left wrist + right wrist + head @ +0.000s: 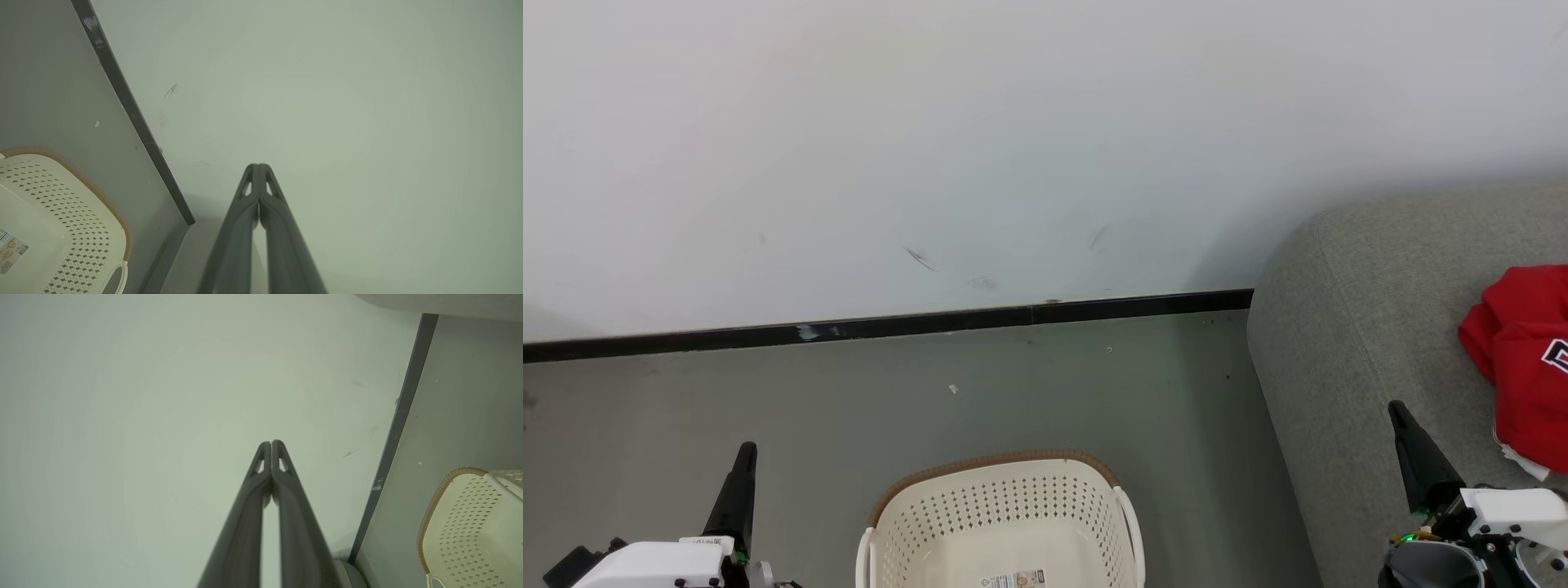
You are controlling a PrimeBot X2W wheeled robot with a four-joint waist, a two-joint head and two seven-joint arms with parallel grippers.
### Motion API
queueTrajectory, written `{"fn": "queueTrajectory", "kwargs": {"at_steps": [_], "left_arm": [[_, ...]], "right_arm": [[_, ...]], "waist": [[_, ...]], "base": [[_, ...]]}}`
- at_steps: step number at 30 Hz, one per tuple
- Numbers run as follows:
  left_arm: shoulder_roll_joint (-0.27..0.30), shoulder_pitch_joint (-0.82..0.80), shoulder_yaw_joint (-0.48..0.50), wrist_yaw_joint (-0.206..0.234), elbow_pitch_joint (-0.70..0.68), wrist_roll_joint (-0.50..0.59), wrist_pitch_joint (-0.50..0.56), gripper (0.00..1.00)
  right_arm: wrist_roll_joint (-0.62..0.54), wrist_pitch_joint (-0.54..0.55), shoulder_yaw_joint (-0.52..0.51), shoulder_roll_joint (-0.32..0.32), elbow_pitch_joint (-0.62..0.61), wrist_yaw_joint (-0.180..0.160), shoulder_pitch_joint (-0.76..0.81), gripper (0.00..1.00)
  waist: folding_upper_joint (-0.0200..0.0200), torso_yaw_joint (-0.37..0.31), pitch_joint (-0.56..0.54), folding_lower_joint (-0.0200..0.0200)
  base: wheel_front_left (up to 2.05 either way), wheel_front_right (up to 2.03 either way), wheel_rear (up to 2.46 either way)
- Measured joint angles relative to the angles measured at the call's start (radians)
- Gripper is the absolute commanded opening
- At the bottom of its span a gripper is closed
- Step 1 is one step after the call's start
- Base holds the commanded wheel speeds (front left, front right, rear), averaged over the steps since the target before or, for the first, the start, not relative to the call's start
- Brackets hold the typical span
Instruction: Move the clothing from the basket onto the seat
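Well, my left gripper [747, 454] and right gripper [1398, 410] are both clenched on nothing. The red clothing [1523, 359] lies on the grey sofa [1347, 343]. The basket [1001, 500] looks bare, but its near part is cut off, so I could miss a garment there. My right gripper hangs near the clothing and could snag it. The head view gives me the sofa pile; the wrist views give me the pressed-together fingertips.

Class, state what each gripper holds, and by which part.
Nothing is held: the left gripper and the right gripper are both shut and empty.
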Motion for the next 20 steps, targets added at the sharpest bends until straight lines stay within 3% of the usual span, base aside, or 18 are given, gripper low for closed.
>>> {"fn": "queueTrajectory", "kwargs": {"at_steps": [20], "left_arm": [[0.000,0.000,0.000,0.000,0.002,0.000,0.000,0.00]], "right_arm": [[0.000,0.000,0.000,0.000,0.000,0.000,0.000,0.00]], "waist": [[0.0000,0.000,0.000,-0.0001]], "base": [[0.00,0.00,0.00]]}}
